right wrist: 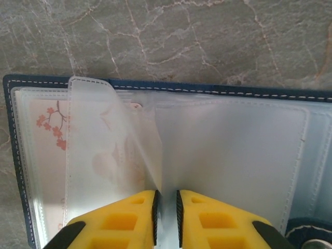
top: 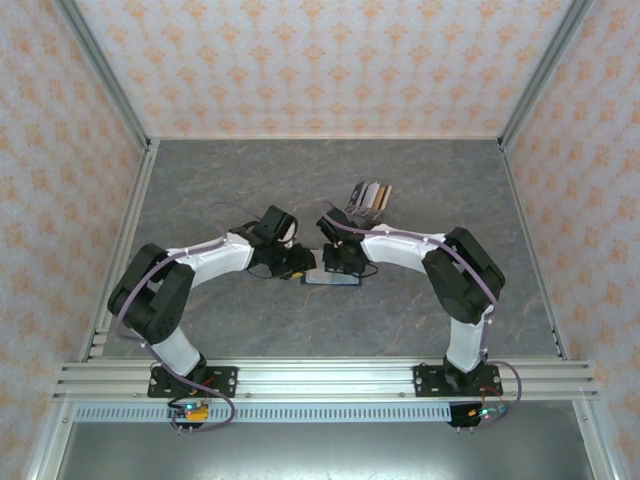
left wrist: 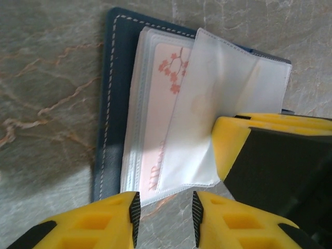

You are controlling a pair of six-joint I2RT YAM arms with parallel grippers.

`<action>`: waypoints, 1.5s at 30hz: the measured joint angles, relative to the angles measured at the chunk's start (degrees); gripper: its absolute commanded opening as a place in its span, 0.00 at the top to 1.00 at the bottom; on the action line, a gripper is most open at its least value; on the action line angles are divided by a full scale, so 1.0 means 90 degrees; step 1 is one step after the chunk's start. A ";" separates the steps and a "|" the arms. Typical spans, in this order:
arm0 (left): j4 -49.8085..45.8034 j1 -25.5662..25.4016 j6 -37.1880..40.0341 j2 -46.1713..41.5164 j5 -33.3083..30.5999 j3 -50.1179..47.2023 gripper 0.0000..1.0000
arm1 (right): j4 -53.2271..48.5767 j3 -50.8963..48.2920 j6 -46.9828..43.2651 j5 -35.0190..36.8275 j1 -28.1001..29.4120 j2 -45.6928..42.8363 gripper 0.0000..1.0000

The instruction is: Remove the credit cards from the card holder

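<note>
Grey marbled table [top: 250,170] enclosed by peach floral-patterned walls [top: 330,60], seemingly evenly lit.

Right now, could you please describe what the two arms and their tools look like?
The left arm and right arm have white links, black joints and purple cables. The left tool and right tool have blocky yellow fingers with black ribbed pads.

Counts: card holder [top: 332,279] x1. Inside the card holder: clear sleeve [right wrist: 104,155] x3 at least, pink blossom card [left wrist: 166,104] x1 visible. Beyond the card holder: card rack [top: 368,197] x1, roughly four cards, too small to confirm. Arms x2, left arm [top: 205,262] and right arm [top: 410,245], both at the card holder. Grippers x2: left gripper [left wrist: 163,212], right gripper [right wrist: 166,210].
</note>
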 measured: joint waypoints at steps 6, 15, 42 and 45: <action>0.0192 0.0000 -0.0019 0.0386 0.0187 0.0104 0.66 | 0.0143 -0.0085 0.0022 -0.0153 -0.0049 -0.0027 0.85; 0.0352 0.0000 -0.0070 0.0680 0.0435 0.0143 0.65 | 0.0357 -0.0262 0.0073 -0.0369 -0.0172 -0.0112 0.85; 0.0311 0.0000 -0.0010 0.0323 0.0279 0.0180 0.69 | 0.0908 -0.0612 0.0308 -0.0952 -0.0430 -0.0236 0.86; 0.0410 0.0000 0.0015 0.0262 0.0270 0.0180 0.69 | 0.0947 -0.0627 0.0333 -0.0981 -0.0435 -0.0236 0.86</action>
